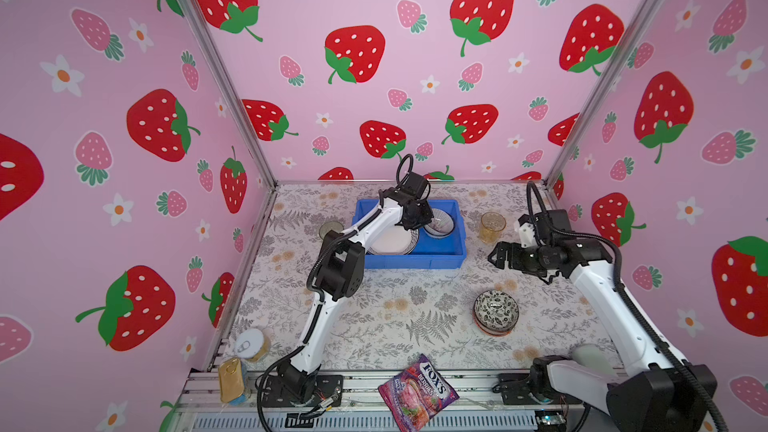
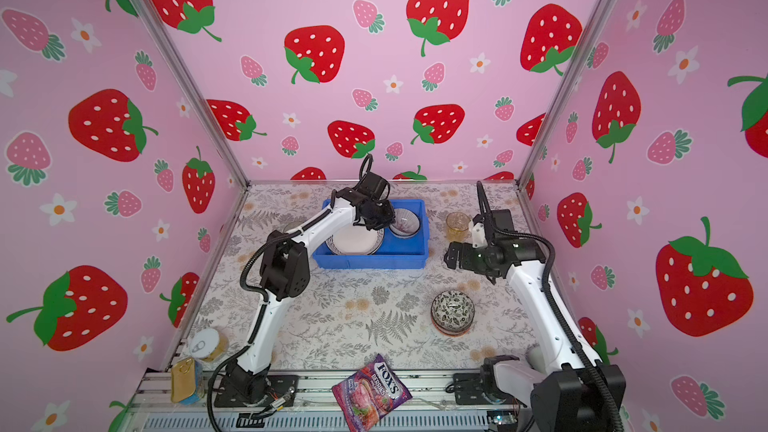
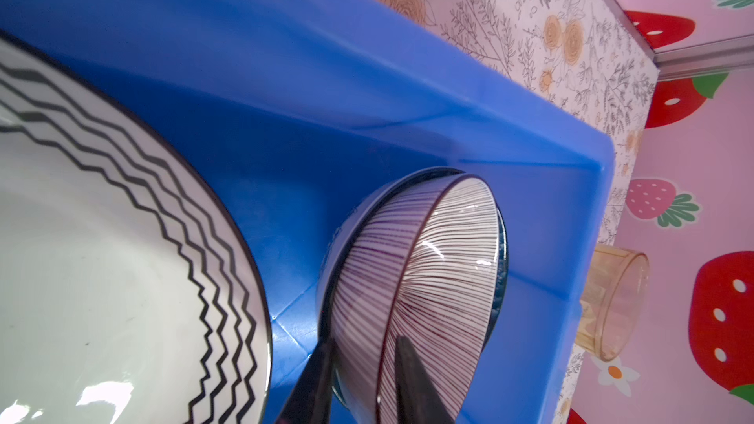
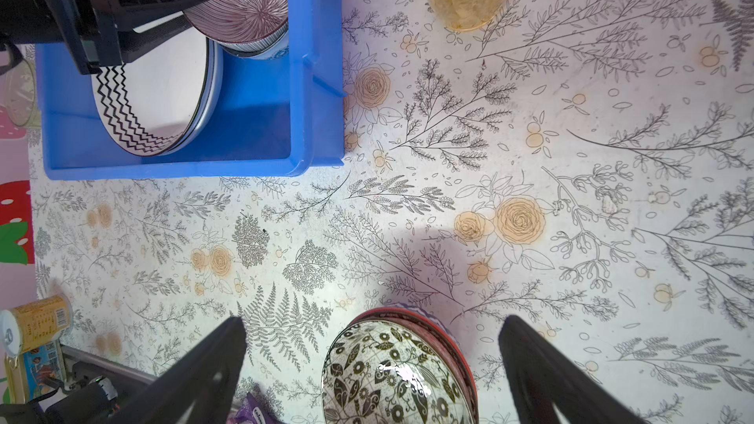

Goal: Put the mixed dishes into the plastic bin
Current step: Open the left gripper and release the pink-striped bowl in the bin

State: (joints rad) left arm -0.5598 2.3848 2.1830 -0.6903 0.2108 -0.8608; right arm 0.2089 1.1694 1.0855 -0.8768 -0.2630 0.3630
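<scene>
Bright, even, diffuse lighting; shadows soft.
Top views bow strongly at edges. Glare patches on zigzag plate and black-white bowl; faint shadow on tablecloth; near wall of bin blurred.

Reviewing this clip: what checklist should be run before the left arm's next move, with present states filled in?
1. Striped bowl inside blue bin: ok, nested in another bowl beside the zigzag plate.
2. Left gripper clear of that bowl: not ok, its fingers straddle the rim.
3. Left grip let go: cannot tell.
4. Right gripper open: ok, wide and empty.
5. All dishes binned: not ok; black-white bowl stack, amber tumbler and greenish tumbler stand on the table.
</scene>
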